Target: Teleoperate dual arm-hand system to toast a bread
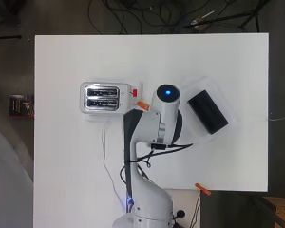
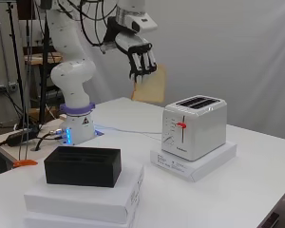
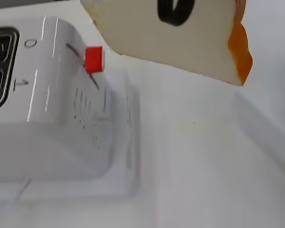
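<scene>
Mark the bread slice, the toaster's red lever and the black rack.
bread slice (image 2: 150,87), side view, on its flat face below the hand's fingers.
red lever (image 2: 181,125), side view, on the knob at the toaster's front.
black rack (image 2: 82,168), side view, on its front wall.

The toaster (image 2: 194,127) has a glossy white shell with a shiny metal top; the black holder (image 2: 82,166) looks matt; the table (image 1: 66,156) is smooth white.

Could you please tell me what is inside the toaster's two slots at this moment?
Both slots of the toaster look dark and empty from overhead; their depths cannot be seen. The bread slice is held in the hand.
</scene>
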You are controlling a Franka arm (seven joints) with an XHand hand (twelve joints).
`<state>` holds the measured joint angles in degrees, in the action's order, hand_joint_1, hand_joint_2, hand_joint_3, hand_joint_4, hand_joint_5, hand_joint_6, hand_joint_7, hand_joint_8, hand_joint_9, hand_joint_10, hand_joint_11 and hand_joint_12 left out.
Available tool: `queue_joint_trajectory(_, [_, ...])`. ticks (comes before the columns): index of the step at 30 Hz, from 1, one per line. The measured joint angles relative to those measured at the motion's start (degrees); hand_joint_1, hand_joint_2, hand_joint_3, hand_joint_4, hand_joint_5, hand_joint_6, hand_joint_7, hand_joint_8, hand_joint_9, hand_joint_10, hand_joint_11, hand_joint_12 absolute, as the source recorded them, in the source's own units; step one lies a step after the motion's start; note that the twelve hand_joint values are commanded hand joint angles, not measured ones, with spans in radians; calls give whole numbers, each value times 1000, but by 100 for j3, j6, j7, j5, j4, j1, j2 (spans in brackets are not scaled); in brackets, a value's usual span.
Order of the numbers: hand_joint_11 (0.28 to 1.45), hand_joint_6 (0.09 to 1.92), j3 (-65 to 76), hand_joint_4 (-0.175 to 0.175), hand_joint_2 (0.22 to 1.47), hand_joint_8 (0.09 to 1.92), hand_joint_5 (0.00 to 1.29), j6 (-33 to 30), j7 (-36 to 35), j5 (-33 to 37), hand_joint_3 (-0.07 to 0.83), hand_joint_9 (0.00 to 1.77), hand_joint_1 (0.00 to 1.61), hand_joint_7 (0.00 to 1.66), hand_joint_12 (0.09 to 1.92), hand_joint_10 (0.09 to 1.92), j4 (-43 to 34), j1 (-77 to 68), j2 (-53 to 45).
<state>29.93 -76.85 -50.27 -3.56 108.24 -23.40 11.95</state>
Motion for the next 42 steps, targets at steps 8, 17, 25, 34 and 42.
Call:
queue_joint_trajectory(8, [683, 1214, -1184, -167, 1145, 894, 751, 1320, 252, 273, 2, 1448, 1241, 1108, 568, 87, -607, 43, -1057])
queue_joint_trajectory(17, [706, 1159, -2060, -175, 1116, 721, 794, -333, 207, 493, 0, 1458, 1256, 1195, 536, 87, 1141, 387, 917])
queue_joint_trajectory(25, [692, 1111, -2431, -175, 1104, 669, 823, -949, 427, 499, -1, 1474, 1261, 1228, 614, 87, 1557, 486, 1271])
queue_joint_trajectory(34, [664, 1038, -2645, -175, 1081, 571, 868, -1856, 726, 684, 0, 1525, 1270, 1286, 744, 87, 1735, 617, 779])
queue_joint_trajectory(42, [652, 1039, -3125, -175, 1082, 575, 871, -1568, 432, 789, 0, 1513, 1269, 1282, 700, 87, 1488, 591, 577])
